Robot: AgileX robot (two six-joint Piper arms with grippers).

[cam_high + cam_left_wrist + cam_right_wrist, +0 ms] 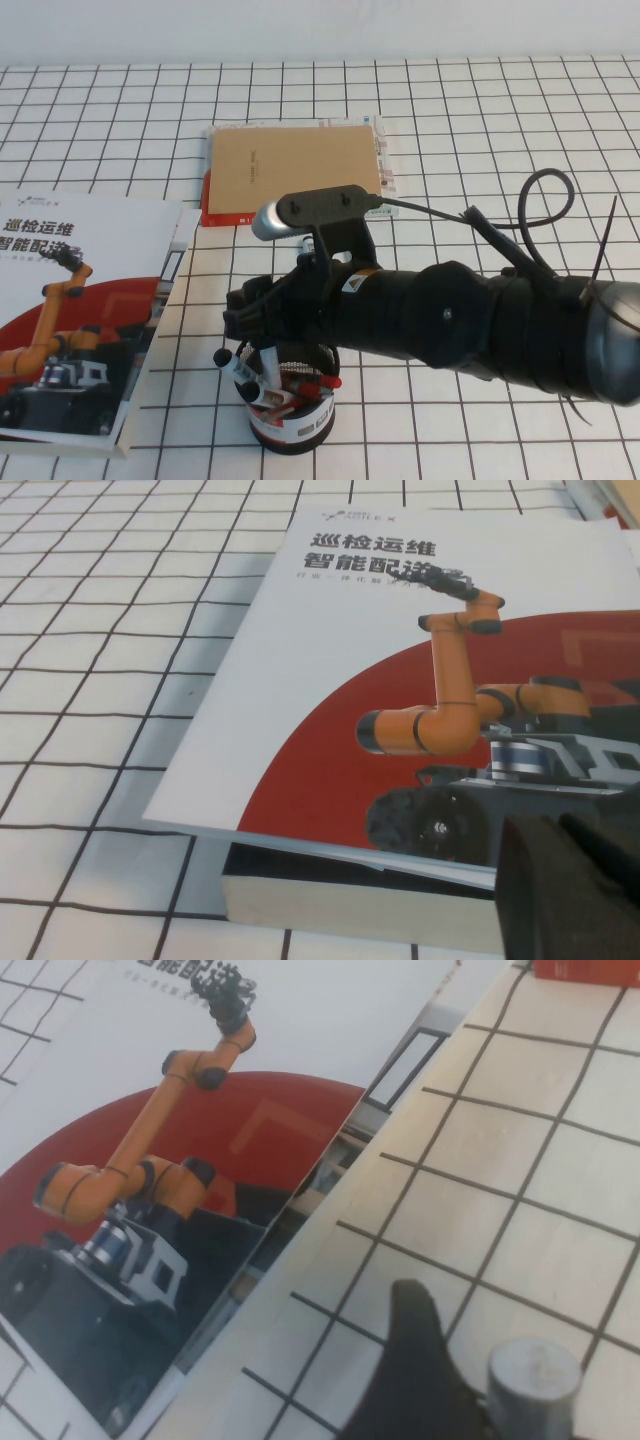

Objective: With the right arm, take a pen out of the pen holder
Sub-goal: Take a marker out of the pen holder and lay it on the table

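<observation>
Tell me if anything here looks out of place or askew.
Nothing is spilled or damaged. The pens lean loosely in the pen holder. The right gripper, open, hangs just above them; the left gripper is at the edge of the robot-arm book.

Robot lab: grid-marked table (pixel 500 100), robotics brochure (pixel 80 300)

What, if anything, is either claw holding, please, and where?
Nothing: the right claw is open at the pens in the holder; the left claw is by the book.
</observation>
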